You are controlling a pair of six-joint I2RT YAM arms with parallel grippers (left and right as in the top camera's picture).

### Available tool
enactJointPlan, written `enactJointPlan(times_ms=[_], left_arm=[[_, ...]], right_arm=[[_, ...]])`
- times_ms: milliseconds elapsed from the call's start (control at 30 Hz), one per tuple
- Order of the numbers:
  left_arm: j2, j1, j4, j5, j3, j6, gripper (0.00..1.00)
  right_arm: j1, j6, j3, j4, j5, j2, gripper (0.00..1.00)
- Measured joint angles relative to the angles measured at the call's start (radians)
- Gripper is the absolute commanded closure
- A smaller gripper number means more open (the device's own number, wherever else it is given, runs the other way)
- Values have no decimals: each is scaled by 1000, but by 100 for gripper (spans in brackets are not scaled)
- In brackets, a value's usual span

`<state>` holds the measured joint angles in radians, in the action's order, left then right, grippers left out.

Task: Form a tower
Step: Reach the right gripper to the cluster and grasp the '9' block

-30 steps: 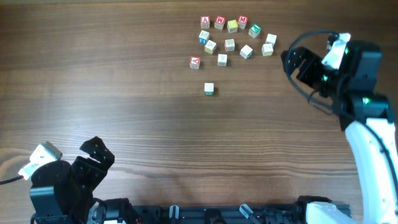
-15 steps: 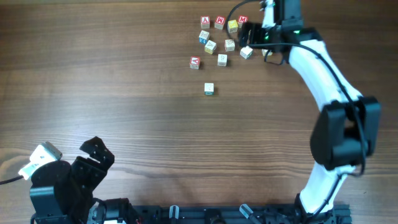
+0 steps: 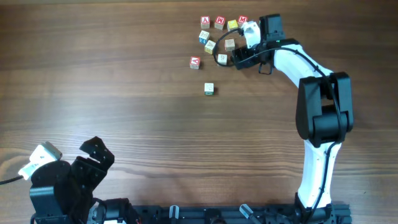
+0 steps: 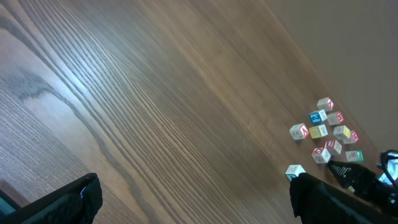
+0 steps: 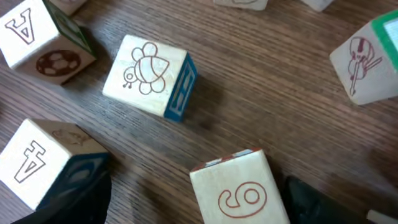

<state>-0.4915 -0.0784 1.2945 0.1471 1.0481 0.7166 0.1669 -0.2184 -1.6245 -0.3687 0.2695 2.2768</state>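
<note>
No tower shows in these views. A lone pale cube with green print stands apart from the cluster, and it also shows in the left wrist view. My right gripper is down among the cluster at the far side of the table. In the right wrist view its jaws are open on either side of a pale cube with a red 6. A gap shows on the left side of that cube. My left gripper hovers open at the near left with nothing between its fingers.
Several letter cubes crowd around the right gripper. Close by are a bee cube, a cube marked 4, an A cube with a football and a violin cube. A red-marked cube sits at the cluster's left.
My right arm swung from the table's right side to the cube cluster and came down over the 6 cube. Its jaws have narrowed slightly. The left arm has not moved.
</note>
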Motion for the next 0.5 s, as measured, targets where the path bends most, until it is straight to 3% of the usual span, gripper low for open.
enactJointPlan(times_ms=[167, 267, 467, 500], left_arm=[[0, 0, 0, 0, 0, 0, 0], [0, 0, 0, 0, 0, 0, 0], [0, 0, 0, 0, 0, 0, 0], [0, 0, 0, 0, 0, 0, 0]], right_arm=[[0, -11, 0, 0, -39, 0, 17], [0, -12, 0, 16, -75, 0, 27], [0, -12, 0, 26, -92, 0, 35], [0, -11, 0, 26, -92, 0, 41]])
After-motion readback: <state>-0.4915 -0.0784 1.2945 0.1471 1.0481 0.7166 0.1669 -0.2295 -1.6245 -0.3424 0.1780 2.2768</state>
